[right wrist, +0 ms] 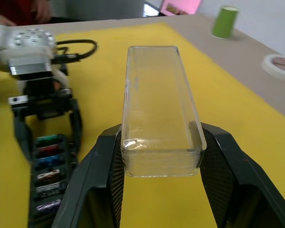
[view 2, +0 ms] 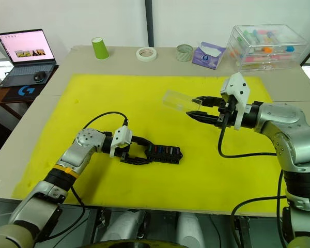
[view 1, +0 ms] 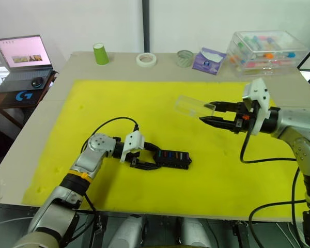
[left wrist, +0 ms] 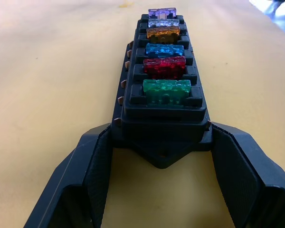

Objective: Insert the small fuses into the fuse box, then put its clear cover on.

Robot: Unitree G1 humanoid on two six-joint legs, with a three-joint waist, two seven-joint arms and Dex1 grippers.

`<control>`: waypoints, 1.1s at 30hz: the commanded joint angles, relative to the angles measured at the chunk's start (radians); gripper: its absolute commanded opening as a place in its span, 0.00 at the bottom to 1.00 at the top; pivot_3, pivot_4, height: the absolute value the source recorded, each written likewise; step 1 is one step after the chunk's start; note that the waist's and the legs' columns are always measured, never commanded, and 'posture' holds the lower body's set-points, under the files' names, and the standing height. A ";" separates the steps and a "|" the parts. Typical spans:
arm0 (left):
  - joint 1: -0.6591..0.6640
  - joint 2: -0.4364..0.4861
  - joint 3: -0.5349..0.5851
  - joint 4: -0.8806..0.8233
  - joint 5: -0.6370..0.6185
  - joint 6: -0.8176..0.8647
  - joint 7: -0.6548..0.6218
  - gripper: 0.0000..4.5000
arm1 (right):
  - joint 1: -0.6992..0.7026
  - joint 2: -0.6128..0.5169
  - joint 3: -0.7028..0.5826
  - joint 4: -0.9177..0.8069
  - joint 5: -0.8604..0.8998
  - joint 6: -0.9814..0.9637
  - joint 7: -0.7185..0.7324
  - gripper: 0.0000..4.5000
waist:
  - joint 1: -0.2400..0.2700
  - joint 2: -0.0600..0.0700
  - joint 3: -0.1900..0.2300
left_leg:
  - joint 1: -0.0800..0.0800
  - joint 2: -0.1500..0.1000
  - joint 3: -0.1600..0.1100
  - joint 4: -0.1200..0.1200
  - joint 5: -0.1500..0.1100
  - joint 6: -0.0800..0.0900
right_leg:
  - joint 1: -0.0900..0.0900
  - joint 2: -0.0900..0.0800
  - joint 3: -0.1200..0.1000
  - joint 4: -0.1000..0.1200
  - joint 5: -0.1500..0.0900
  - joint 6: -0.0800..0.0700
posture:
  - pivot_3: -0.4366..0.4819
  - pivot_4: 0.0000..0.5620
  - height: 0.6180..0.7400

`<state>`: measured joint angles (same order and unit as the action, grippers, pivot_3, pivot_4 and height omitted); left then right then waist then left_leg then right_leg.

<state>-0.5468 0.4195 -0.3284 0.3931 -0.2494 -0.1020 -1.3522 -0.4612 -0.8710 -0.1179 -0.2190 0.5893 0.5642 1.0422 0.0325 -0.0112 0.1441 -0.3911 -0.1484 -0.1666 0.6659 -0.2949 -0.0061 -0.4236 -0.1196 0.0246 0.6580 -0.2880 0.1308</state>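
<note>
While the fuse box (view 1: 170,158) lay flat on the yellow mat (view 1: 144,103) near the front of the tabletop (view 1: 51,103), the left gripper (view 1: 144,160) had its fingers (left wrist: 85,166) clamped on the box's near end, one against each side wall. All six small fuses (left wrist: 166,90) sat seated in a single row of slots: teal nearest the gripper, then red, blue, amber, grey and purple. Only the cover looked left to do.

Farther back and to the right, the right gripper (view 1: 209,114) held the clear cover (view 1: 194,106) raised above the mat, well apart from the box. Its fingers (right wrist: 109,161) pinched the cover's near end across the width, leaving most of its length sticking out unsupported toward the box.

The cover looked like thin, rigid, glossy plastic: very light, probably slick, and likely to twist or slip in an end grip if pressed down unevenly. Squeezing hard could flex the walls, so a moderate hold seemed wiser. The box seemed stiff and light enough to skid on the mat, which made the left gripper's bracing hold useful.

Along the far edge stood a green cup (view 1: 100,53), a roll of tape (view 1: 146,59) and a clear storage box (view 1: 263,51).
</note>
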 commanded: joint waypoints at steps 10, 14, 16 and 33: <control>-0.068 -0.079 0.036 0.183 0.084 -0.175 0.091 0.61 | 0.047 -0.002 0.097 -0.058 -0.058 -0.078 0.110 0.42 | 0.009 0.000 0.000 | 0.000 -0.001 0.000 0.002 0.000 0.000 | 0.001 0.000 0.000 0.001 0.002 0.001 | 0.48 0.27 1.00; -0.070 -0.087 0.038 0.182 0.086 -0.168 0.078 0.61 | 0.058 0.003 0.129 -0.052 -0.091 -0.112 0.125 0.42 | 0.008 0.000 0.000 | 0.000 0.000 0.000 0.002 0.000 0.000 | 0.001 0.000 0.000 0.001 0.002 0.001 | 0.48 0.27 1.00; -0.078 -0.092 0.037 0.186 0.088 -0.161 0.075 0.61 | 0.055 0.005 0.153 -0.047 -0.108 -0.125 0.136 0.42 | 0.009 0.000 0.000 | 0.000 0.000 0.000 0.002 0.000 0.000 | 0.001 0.000 0.000 0.001 0.002 0.001 | 0.48 0.27 1.00; -0.094 -0.099 0.038 0.181 0.075 -0.119 0.004 0.61 | 0.046 0.050 0.219 0.066 -0.201 -0.226 0.191 0.42 | 0.007 0.000 0.000 | 0.000 -0.001 0.000 0.002 0.000 0.000 | 0.000 0.001 0.000 0.001 0.002 0.001 | 0.48 0.27 1.00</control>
<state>-0.6354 0.3242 -0.2903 0.5863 -0.1830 -0.2264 -1.3350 -0.4015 -0.8267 0.1052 -0.1502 0.3926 0.3603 1.2269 0.0393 -0.0112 0.1438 -0.3912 -0.1489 -0.1668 0.6679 -0.2947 -0.0062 -0.4231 -0.1191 0.0247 0.6587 -0.2865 0.1319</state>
